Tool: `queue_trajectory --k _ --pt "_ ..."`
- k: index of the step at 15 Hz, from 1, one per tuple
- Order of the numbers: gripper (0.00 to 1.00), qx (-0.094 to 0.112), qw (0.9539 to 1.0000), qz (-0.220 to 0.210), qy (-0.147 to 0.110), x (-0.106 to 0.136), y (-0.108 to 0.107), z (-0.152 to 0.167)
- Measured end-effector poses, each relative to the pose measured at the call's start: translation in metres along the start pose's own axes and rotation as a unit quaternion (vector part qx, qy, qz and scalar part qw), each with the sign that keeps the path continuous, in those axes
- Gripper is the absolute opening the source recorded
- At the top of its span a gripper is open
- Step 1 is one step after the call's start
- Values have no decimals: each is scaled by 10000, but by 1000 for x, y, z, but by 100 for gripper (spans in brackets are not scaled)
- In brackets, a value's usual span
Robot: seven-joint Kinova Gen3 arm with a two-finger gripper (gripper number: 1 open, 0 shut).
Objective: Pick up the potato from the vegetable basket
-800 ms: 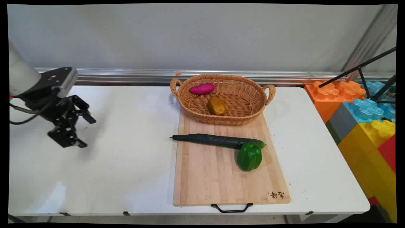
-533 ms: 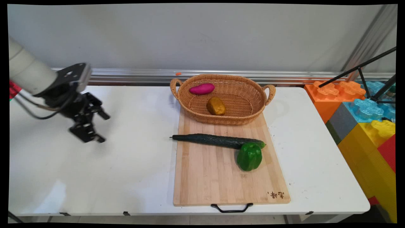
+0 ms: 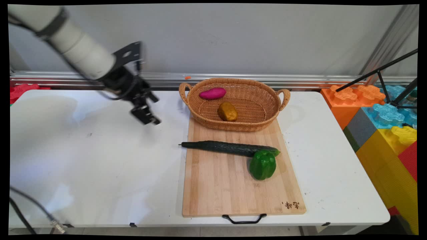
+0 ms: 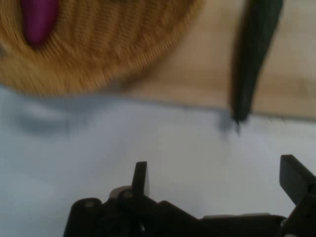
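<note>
My gripper (image 3: 151, 111) hangs open and empty above the white table (image 3: 100, 156), left of the wicker basket (image 3: 260, 101). In the hand view the gripper (image 4: 219, 177) shows its two fingers wide apart over bare table. The basket (image 4: 123, 54) holds a magenta sweet potato (image 3: 212, 93) and a brown potato (image 3: 228, 111). A long dark cucumber (image 3: 230, 148) lies across the wooden cutting board (image 3: 220, 186), its stem tip (image 4: 237, 118) reaching the board's left edge. A green bell pepper (image 3: 263, 164) sits against the cucumber's right end.
Large coloured toy blocks (image 3: 383, 133) stand off the table's right end, with a black tripod (image 3: 390, 83) above them. A metal rail (image 3: 233, 80) runs along the wall behind. A black cable (image 3: 30, 210) hangs at the front left corner.
The arm has swung from the table's left side up and to the right, bringing the gripper close to the basket's left handle. The vegetables have not moved.
</note>
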Motion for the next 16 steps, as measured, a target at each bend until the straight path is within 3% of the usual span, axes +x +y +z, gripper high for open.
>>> queue_trajectory --k 5,9,14,16 --pt "100 189 9993 286 146 62 -21 23" --pt "100 294 9954 907 103 108 -44 54" --pt "100 294 9826 1834 14 140 -61 95" --pt "100 236 9748 2218 -47 150 -67 115"
